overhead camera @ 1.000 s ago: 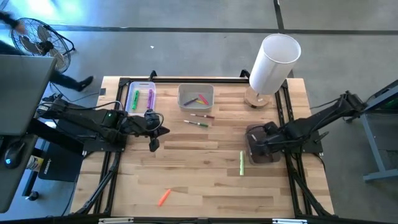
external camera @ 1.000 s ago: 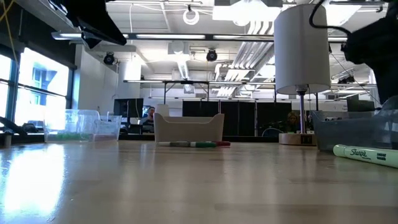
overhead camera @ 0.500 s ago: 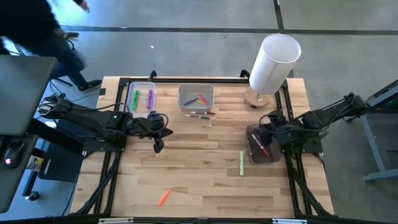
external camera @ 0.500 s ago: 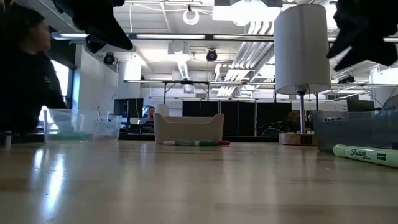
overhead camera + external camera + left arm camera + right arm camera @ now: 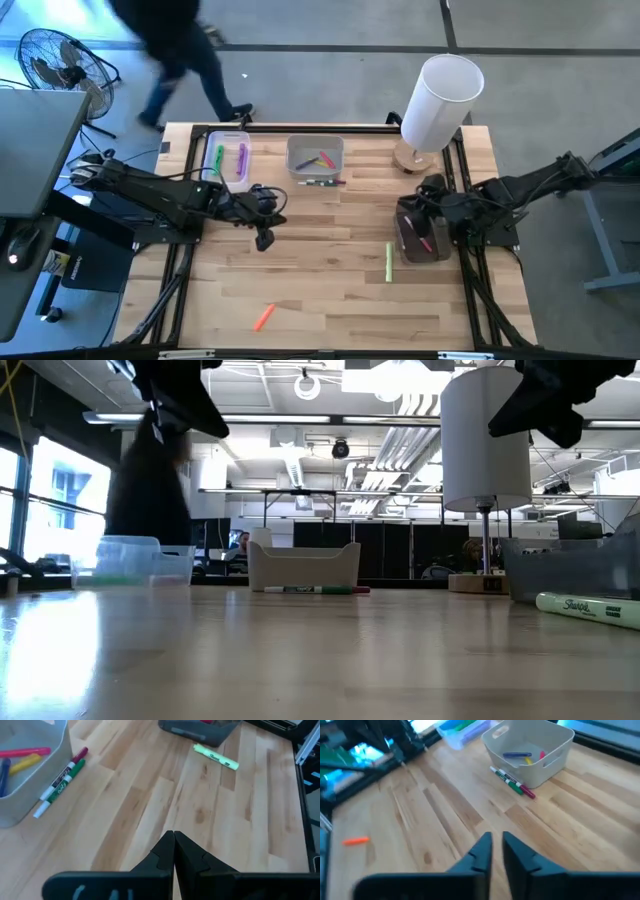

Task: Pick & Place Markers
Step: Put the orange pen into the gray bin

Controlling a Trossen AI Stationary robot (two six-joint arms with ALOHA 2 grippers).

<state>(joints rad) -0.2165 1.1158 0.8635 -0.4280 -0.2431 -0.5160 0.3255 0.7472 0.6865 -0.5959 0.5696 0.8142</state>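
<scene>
Markers lie scattered on the wooden table: a yellow-green one [image 5: 389, 262] near the dark bin [image 5: 408, 247], an orange one [image 5: 263, 318] near the front edge, and two thin ones [image 5: 320, 183] beside the grey bin [image 5: 316, 142], which holds more. A red marker [image 5: 425, 240] lies inside the dark bin. My left gripper [image 5: 265, 240] hovers shut over the table's left-middle. My right gripper [image 5: 422, 198] hangs above the dark bin's far side. Its fingers [image 5: 485, 851] are almost together, with nothing between them.
A clear bin [image 5: 228, 175] at the far left holds a green and a purple marker. A white lamp [image 5: 440, 100] stands at the far right. A person walks past beyond the table's far left corner. Bare wood lies in the middle.
My right gripper has risen from the dark bin and drawn back toward the far edge, and a red marker now lies in that bin. My left gripper has drifted a little toward the table's right and near edge. A person has walked along behind the far left corner.
</scene>
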